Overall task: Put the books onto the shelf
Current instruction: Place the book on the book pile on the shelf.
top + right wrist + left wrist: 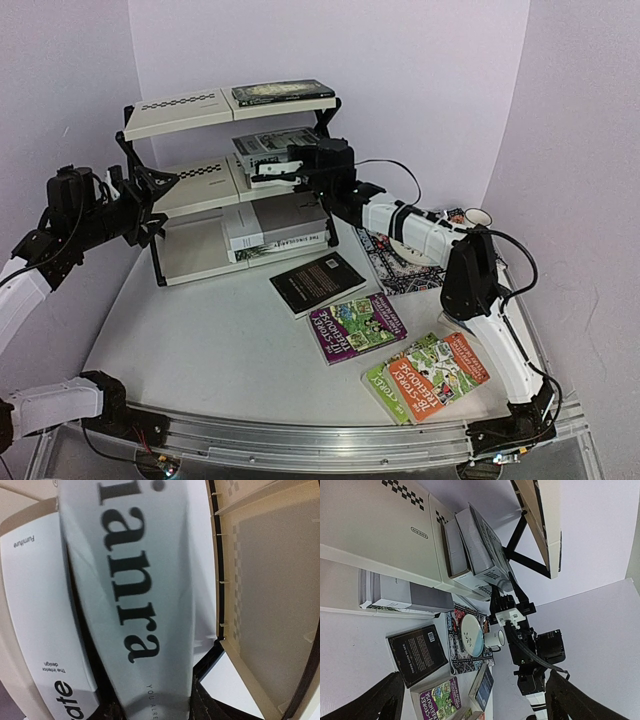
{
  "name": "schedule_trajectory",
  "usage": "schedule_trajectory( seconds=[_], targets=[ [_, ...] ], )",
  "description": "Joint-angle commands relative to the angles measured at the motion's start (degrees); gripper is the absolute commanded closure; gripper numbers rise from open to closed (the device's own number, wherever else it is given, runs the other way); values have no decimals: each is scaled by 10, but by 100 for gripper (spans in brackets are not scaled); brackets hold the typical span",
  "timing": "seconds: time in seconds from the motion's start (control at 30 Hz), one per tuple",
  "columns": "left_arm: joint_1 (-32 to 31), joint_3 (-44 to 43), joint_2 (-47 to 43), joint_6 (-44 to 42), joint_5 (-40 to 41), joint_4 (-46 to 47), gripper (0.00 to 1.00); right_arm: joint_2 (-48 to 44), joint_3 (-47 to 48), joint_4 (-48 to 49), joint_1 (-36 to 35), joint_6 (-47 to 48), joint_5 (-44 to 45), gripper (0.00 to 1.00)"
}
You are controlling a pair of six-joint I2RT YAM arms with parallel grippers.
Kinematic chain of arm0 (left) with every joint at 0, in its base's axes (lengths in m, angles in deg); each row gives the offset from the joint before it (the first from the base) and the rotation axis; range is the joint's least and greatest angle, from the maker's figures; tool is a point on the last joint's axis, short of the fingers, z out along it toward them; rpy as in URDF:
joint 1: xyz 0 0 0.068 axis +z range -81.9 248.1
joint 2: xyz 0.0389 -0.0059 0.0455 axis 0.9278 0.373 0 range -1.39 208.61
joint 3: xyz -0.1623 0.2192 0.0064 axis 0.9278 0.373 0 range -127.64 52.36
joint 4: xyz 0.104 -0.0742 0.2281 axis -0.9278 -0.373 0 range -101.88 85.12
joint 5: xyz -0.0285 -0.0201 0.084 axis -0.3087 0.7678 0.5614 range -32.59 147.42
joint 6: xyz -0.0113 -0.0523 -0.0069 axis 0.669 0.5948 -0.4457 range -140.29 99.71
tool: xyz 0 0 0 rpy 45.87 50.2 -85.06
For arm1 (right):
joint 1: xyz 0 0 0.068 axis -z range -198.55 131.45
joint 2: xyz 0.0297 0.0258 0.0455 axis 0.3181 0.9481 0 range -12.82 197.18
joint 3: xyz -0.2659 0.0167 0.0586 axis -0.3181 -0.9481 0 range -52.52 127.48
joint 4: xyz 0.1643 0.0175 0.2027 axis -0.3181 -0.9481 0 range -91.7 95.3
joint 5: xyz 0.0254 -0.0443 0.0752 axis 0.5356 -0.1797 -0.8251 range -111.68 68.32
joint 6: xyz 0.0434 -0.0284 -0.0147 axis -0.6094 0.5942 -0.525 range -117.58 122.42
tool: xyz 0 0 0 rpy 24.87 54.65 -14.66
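Right gripper (499, 601) astride the grey "ianra" book (130, 580) edge, mid-tier of the shelf (190, 185), pinch or slack unclear, bare board leftward.

White plate (471, 636) lies on patterned placemat (464, 662), cup (494, 639) just beside it.

Your left arm is raised at the left side, and your left gripper (152, 210) has its jaws spread wide. Your right arm stretches far forward, and your right gripper (262, 175) points leftward, its grip unclear.
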Motion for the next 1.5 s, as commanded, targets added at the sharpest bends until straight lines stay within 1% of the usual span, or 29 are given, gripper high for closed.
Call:
schedule_trajectory(
  seconds=[0.0,0.03,0.07,0.13,0.23,0.33,0.4,1.0,1.27,1.47],
  targets=[
    [2,-25,-8,-13,0,8,1,5,35,41,4,-3,5,59],
    [2,-25,-8,-12,-1,8,1,7,37,41,5,-4,6,57],
    [2,-25,-8,-12,-1,8,1,7,37,41,5,-5,6,51],
    [2,-24,-7,-12,-4,8,1,5,33,42,5,-6,7,35],
    [2,-23,-8,-12,-5,8,1,-9,14,43,4,-8,3,17],
    [2,-22,-9,-12,-7,8,1,-25,-12,44,3,-13,-4,6],
    [2,-21,-8,-12,-8,7,1,-34,-21,43,2,-14,-5,2],
    [2,-8,-9,-8,-18,6,1,-116,-145,44,-7,-47,-10,2],
    [2,-1,-8,-9,-21,5,0,-138,-179,40,-13,-70,-10,2],
    [2,-2,-8,-12,-24,5,0,-177,-214,69,-25,-120,-12,2]
  ],
)
